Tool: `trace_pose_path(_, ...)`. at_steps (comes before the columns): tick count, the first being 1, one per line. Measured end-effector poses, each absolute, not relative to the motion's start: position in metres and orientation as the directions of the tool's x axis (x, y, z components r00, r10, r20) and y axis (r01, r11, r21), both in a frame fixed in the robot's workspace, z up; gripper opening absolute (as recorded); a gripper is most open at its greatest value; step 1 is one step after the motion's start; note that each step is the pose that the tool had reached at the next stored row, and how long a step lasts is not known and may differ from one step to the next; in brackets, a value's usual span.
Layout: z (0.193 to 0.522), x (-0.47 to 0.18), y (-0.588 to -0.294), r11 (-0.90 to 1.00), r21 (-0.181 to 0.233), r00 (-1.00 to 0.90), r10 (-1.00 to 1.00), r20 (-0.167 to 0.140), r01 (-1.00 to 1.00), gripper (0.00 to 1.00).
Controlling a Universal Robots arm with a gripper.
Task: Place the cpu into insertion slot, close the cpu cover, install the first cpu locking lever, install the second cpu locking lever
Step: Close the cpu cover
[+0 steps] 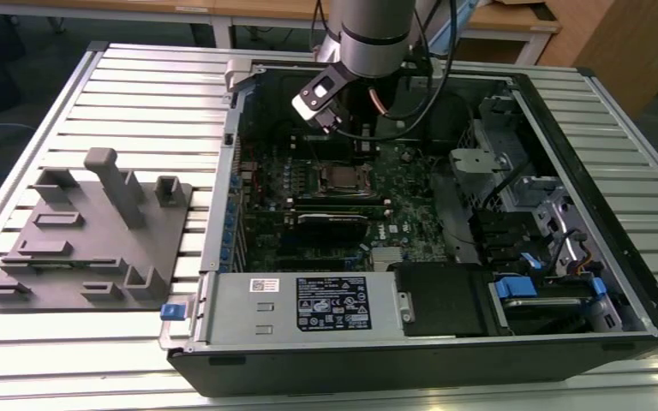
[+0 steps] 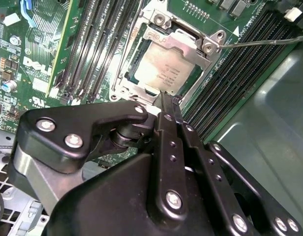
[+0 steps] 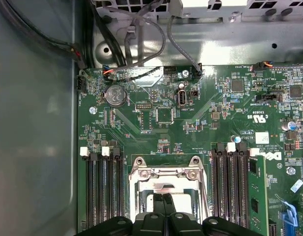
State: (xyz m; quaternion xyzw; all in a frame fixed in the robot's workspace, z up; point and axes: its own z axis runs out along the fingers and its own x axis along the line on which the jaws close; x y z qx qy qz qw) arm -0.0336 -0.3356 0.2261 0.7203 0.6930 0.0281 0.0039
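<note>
Partly hidden cpu cover (image 3: 166,173) behind hand (image 3: 164,197)

In the second wrist view the gripper (image 2: 165,101) hides the edge of the cpu (image 2: 164,66) and of the cpu cover (image 2: 159,33) that lies nearest it. In the first wrist view the insertion slot (image 3: 141,174) is cut off by the picture's edge, with its middle behind the fingers (image 3: 159,209). In the exterior view the arm (image 1: 369,34) seems to hide the fingertips, which are lost in shadow

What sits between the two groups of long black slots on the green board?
In the second wrist view, the insertion slot, holding the cpu under the cpu cover.
</note>
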Motion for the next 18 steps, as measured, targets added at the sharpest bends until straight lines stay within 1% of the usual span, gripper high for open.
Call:
trace_pose_path(11,0.2257,-0.0336,-0.3356,0.102,0.044,-0.104,0.994,0.035,0.994,0.1)
trace_pose_path(18,0.2257,-0.0336,-0.3356,0.112,0.044,-0.113,0.993,0.035,0.993,0.1)
